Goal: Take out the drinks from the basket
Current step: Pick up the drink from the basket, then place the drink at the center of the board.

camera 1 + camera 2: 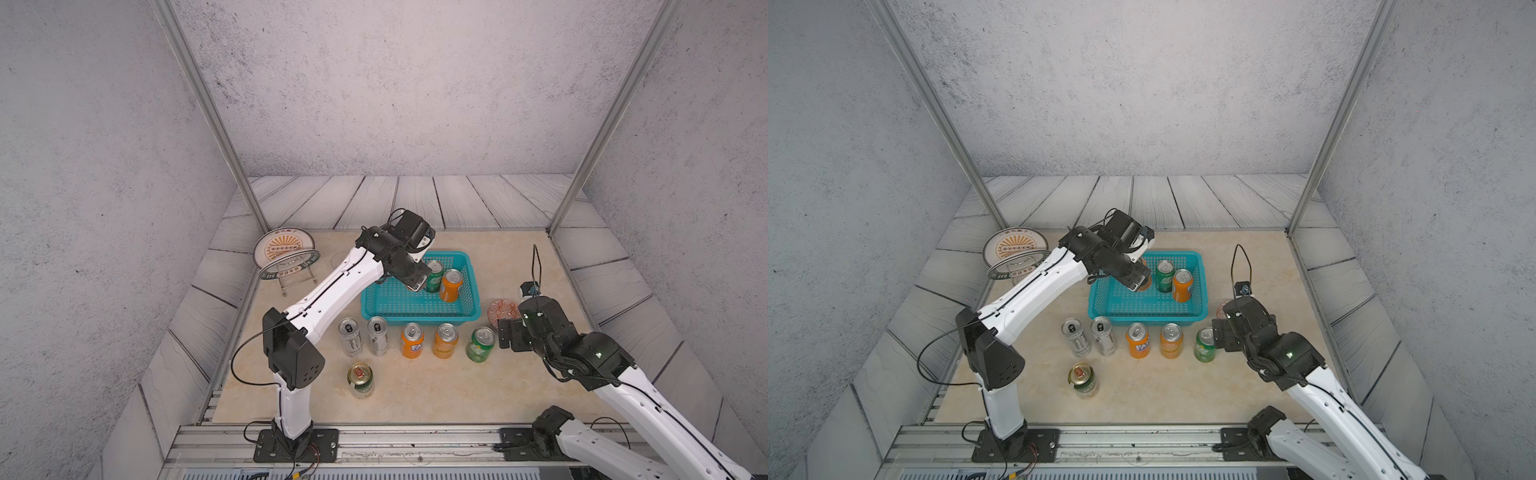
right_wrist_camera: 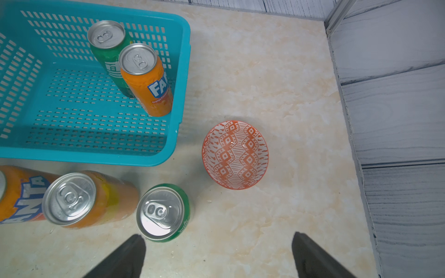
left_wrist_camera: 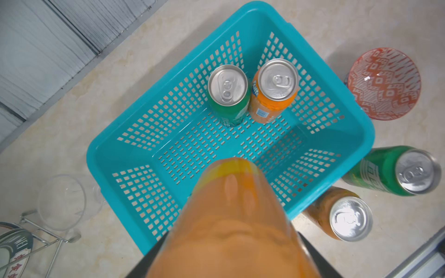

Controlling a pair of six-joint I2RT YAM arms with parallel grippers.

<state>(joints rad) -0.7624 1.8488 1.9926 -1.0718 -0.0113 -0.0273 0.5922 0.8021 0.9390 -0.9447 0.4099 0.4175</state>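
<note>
The turquoise basket stands mid-table, with a green can and an orange can upright in its far right corner. My left gripper hangs over the basket's left part, shut on a third orange can that fills the left wrist view. In front of the basket stand two slim silver-white cans, two orange cans and a green can. A white-green can with a gold top stands nearer. My right gripper is open and empty, just right of that green can.
A small patterned orange dish sits right of the basket, beyond my right gripper. A decorated plate on a wire stand is at the back left. A clear cup stands beside the basket's left end.
</note>
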